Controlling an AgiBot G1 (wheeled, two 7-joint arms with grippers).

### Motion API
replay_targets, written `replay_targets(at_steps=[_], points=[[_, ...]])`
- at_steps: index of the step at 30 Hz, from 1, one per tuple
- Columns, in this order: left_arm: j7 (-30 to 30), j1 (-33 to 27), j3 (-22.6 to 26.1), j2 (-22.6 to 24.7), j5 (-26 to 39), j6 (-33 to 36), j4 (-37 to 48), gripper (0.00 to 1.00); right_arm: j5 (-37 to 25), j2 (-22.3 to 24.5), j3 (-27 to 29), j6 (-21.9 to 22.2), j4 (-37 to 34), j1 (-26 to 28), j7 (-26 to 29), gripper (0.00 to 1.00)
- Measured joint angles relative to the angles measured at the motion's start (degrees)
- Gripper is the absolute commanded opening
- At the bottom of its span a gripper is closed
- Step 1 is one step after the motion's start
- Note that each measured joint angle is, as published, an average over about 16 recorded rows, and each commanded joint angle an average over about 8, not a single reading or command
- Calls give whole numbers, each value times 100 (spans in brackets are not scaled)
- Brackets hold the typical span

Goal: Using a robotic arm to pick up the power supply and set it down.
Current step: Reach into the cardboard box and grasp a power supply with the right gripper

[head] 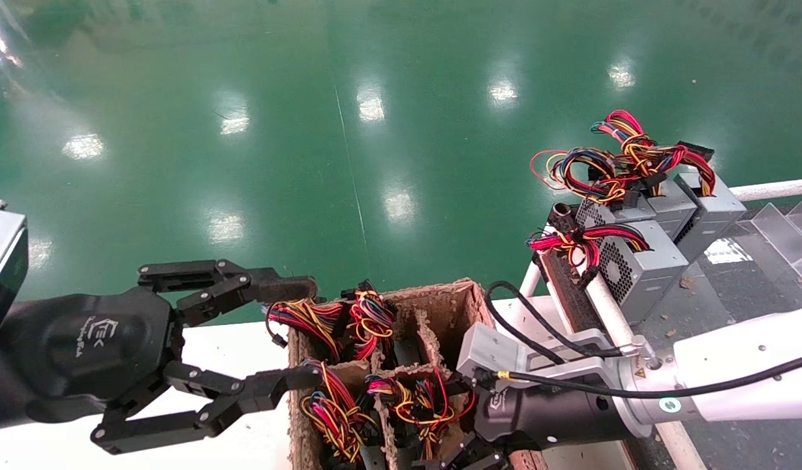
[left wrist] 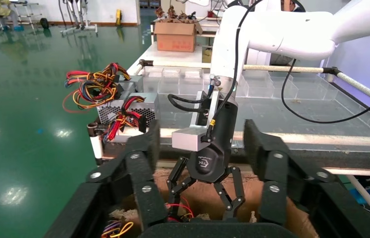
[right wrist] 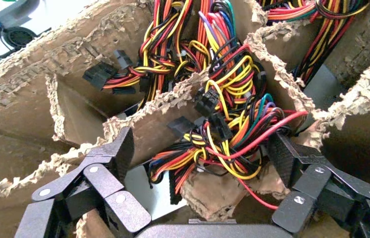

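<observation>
- Grey sheet-metal power supply (right wrist: 148,191) sits low in a cell of the torn brown cardboard divider box (head: 449,307), at the white desk's (head: 237,352) far edge, its loose red, yellow and black wire bundle (right wrist: 227,124) spilling over the ragged partition.
- Right black linkage gripper (right wrist: 200,163) hangs over that cell, jaws apart, one finger on either side of the wires and clamped on nothing.
- Left black linkage gripper (head: 296,333) hovers beside the box's left wall, jaws half open and still opening.
- Judgement: lower the right gripper straight down until the pads flank the metal casing, not the wires, then close.
- Risk: loops snagging the frayed cardboard on the lift.
- Other grey supplies (head: 642,261) rest on the rack at right.
</observation>
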Motion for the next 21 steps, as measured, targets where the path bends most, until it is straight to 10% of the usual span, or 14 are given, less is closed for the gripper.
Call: replay_targets(at_steps=[21], points=[[0, 0, 1, 0, -1, 0, 0, 100, -549, 7, -131, 384, 583, -128, 521, 0]])
